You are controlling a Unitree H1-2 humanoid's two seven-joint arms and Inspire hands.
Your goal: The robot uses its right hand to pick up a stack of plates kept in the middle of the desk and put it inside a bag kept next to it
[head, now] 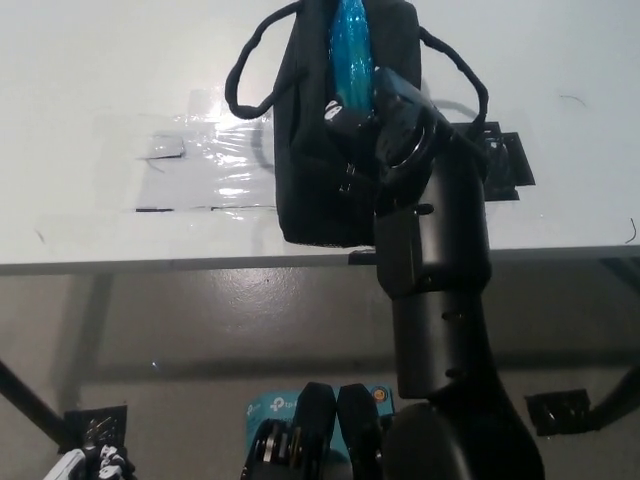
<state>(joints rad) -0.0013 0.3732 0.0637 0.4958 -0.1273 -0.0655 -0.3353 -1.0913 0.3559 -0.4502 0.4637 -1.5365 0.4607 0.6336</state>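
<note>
right hand at the bag mouth, 12 o'clock on the desk, releases blue plates; left hand at 7 o'clock, grip unclear.

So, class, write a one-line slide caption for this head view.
Black right hand releases blue plates into black bag on white desk.

I see a matt black cloth bag with cord handles, glossy blue plastic plates, smooth white desk with shiny clear tape, and smooth black plastic right hand.
</note>
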